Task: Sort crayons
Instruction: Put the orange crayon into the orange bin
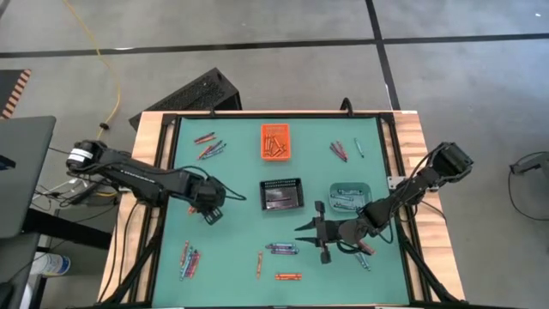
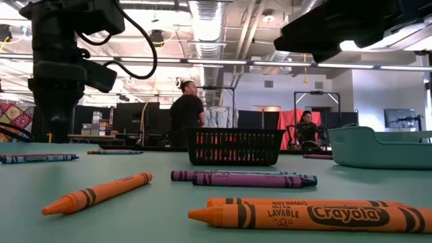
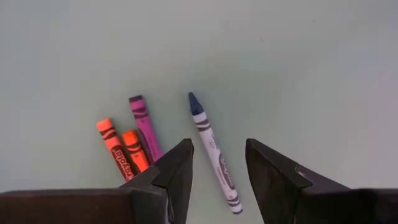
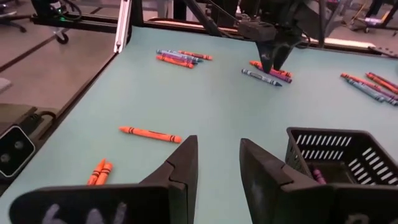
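My left gripper (image 3: 219, 163) points down, open, at the table's left middle (image 1: 210, 209). Its fingers stand on either side of a blue crayon (image 3: 212, 152) that lies flat on the green mat, without touching it. Beside that crayon lie a purple crayon (image 3: 144, 126) and two orange crayons (image 3: 121, 151). My right gripper (image 4: 217, 163) hovers open and empty near the table's front middle (image 1: 310, 232), pointing toward the left edge. More crayons lie in loose groups on the mat (image 1: 208, 146) (image 1: 189, 257) (image 1: 283, 249) (image 1: 343, 150).
An orange bin (image 1: 275, 142) holding crayons stands at the far middle. A black mesh bin (image 1: 282, 195) sits at the centre, with a teal bin (image 1: 349, 197) to its right. A single orange crayon and a pair of orange crayons (image 1: 287, 276) (image 1: 259, 264) lie near the front edge. People sit in the room beyond (image 2: 186, 111).
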Action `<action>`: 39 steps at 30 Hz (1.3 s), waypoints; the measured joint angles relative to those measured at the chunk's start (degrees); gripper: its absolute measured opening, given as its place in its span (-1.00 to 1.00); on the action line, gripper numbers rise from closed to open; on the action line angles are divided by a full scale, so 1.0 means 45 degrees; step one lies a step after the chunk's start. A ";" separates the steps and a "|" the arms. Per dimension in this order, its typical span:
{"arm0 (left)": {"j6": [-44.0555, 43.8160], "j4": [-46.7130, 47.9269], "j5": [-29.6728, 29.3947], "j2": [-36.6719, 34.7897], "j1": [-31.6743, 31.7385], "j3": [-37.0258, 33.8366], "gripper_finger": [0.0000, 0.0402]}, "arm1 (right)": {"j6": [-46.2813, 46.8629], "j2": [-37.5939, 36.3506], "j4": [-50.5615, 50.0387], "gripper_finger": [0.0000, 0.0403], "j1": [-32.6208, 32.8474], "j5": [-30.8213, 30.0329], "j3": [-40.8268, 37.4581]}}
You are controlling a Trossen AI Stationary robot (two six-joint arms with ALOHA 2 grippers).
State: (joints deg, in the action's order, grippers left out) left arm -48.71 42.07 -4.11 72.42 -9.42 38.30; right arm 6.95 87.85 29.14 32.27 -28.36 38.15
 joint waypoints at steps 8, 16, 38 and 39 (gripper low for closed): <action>-0.0527 0.1990 -0.1563 0.0000 0.0121 0.0000 -0.32 | 0.0482 0.0000 0.0002 -0.44 0.0004 0.0000 0.0000; 0.0632 0.2851 -0.1483 0.0000 0.1443 0.0000 -0.32 | 0.0450 0.0000 -0.0003 -0.44 0.0083 0.0005 0.0000; 0.2516 0.1433 -0.0609 0.0000 0.3519 -0.0512 -0.32 | 0.0460 0.0000 -0.0294 -0.44 0.0083 0.0005 0.0003; 0.2434 0.1323 -0.0609 0.0000 0.3519 -0.0727 -0.32 | 0.0460 0.0003 -0.0292 -0.44 0.0083 0.0005 0.0000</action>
State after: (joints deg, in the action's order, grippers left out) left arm -37.75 48.03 -6.85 72.42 6.42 35.03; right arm 9.02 87.87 27.82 32.64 -28.34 38.15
